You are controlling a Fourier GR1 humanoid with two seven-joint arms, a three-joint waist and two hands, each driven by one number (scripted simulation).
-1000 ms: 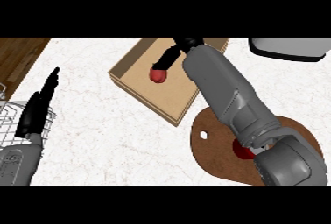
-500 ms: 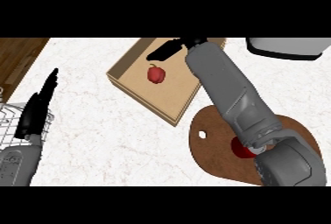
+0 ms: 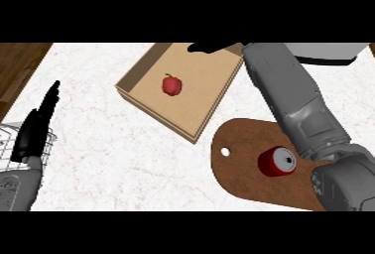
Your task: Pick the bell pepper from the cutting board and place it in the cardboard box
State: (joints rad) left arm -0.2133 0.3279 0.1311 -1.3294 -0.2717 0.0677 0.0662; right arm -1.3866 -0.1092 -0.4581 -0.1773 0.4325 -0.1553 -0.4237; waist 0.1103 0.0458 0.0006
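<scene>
Head view: red bell pepper [image 3: 172, 85] lies inside the cardboard box [image 3: 206, 106], on its floor, upper-left of centre, stem up, nothing touching it. Box is shallow, open-topped, set at an angle on the white marble counter [image 3: 124, 158].

R hand [image 3: 209, 47] is at the box's far edge by the top of the view, well apart from the pepper; only a bit of black fingers shows past the grey forearm [image 3: 293, 99], so can't tell if they're spread or curled. Holds nothing visible.

L hand [image 3: 36, 126] near the left edge, fingers straight & pointing up, resting, empty.

Brown cutting board [image 3: 249, 173] sits lower right, its upper corner near the box's bottom corner, partly under the R arm. A red can w/ silver top [image 3: 278, 161] lies on the board. Wire rack [image 3: 11, 144] at the left edge, behind the L hand. Grey object [image 3: 330, 52] top right, cut off.
</scene>
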